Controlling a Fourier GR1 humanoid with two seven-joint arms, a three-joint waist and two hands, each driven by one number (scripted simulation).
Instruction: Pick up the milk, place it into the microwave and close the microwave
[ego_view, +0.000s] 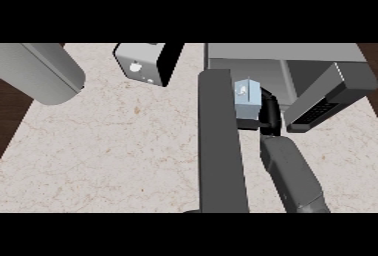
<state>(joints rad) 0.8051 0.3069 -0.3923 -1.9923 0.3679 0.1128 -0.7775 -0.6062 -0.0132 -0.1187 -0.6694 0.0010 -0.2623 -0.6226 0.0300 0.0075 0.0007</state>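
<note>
We log the milk (247, 95), a small blue carton with a gabled top, upright and held in the right robot hand (270, 116), whose black fingers curl round its lower side. It looks light, stiff-walled and smooth; we judge a mid-body grasp safest. Just beyond the right robot hand, the microwave (284, 62) stands with its door (328, 97) swung open; we see nothing inside its cavity. The toaster (148, 62) sits far off on the tabletop (118, 150). Left robot hand: not visible.

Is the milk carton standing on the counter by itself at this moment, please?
No, the milk carton is held by the right hand, raised in front of the microwave.
</note>
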